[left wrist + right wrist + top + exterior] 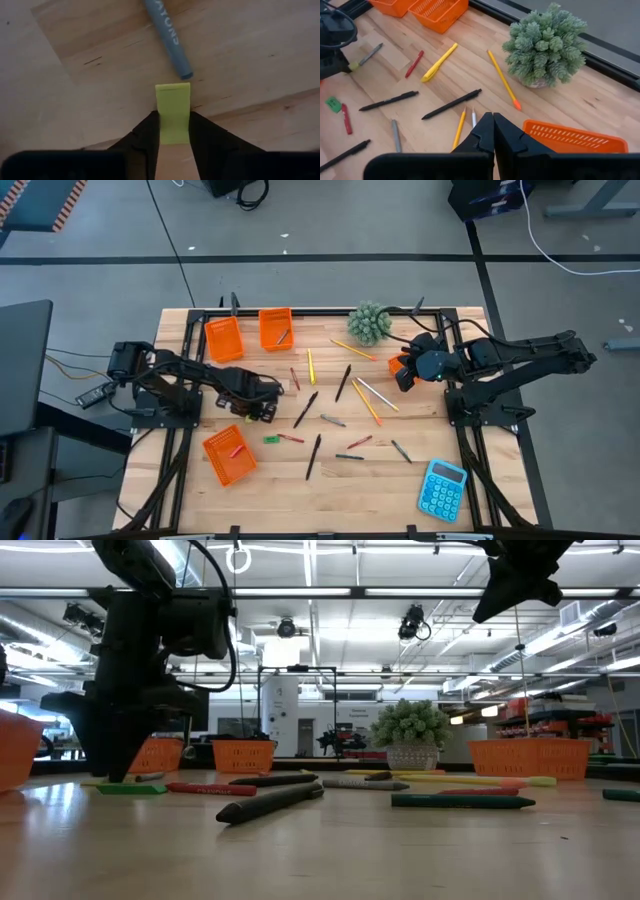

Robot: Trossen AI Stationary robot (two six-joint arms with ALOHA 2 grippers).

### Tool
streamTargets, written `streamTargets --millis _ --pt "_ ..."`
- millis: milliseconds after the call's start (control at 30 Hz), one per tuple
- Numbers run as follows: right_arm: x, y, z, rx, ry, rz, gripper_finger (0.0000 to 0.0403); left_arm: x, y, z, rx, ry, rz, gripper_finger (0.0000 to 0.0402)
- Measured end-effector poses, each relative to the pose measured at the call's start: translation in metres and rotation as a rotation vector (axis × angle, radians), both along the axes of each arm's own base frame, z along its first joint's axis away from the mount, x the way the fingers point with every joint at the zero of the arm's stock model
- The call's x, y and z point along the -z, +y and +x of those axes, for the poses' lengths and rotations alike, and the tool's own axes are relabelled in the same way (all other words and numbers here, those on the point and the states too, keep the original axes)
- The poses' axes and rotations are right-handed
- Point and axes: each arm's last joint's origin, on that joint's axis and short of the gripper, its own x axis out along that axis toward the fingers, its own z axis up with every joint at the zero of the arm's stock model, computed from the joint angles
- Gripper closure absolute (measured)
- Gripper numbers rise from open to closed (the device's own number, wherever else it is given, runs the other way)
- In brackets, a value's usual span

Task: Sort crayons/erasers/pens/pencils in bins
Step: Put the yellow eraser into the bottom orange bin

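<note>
My left gripper [173,131] is down at the table, fingers pinching a yellow-green eraser [173,112] (a grey crayon [168,36] lies just beyond). A green eraser [270,440] sits nearby. My right gripper [493,131] hovers, pressed together, empty, over an orange bin [570,138]. I count four bins, three black pens [306,408], one calculator [442,488].

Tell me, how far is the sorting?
Done: one red stick lies in an orange mesh plastic bin. In hand: the left end effector clamps a yellow-green eraser block. The right end effector waits. Left: black pens, yellow pencils and crayons on the wooden table.
</note>
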Motion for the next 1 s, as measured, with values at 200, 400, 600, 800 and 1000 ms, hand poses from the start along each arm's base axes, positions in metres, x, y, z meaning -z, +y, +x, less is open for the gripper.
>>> streamTargets --millis 200,400,600,800,1000 --pt "0.0 0.0 0.0 0.008 -0.005 0.003 0.0395 -0.018 0.001 0.004 0.071 -0.075 -0.003 0.0314" --pt "0.0 0.0 0.0 0.008 -0.006 0.004 0.0395 -0.05 0.001 0.015 0.153 -0.158 0.009 0.0305" --pt "0.0 0.0 0.0 0.005 -0.003 0.001 0.0395 -0.079 -0.009 0.025 0.367 -0.202 0.028 0.0311" --pt "0.0 0.001 0.0 -0.006 -0.004 0.028 0.0395 -0.101 -0.036 0.019 0.627 -0.143 0.019 0.0314" --pt "0.0 0.001 0.0 -0.012 -0.003 0.036 0.0395 -0.11 -0.071 -0.012 0.791 -0.078 0.009 0.031"
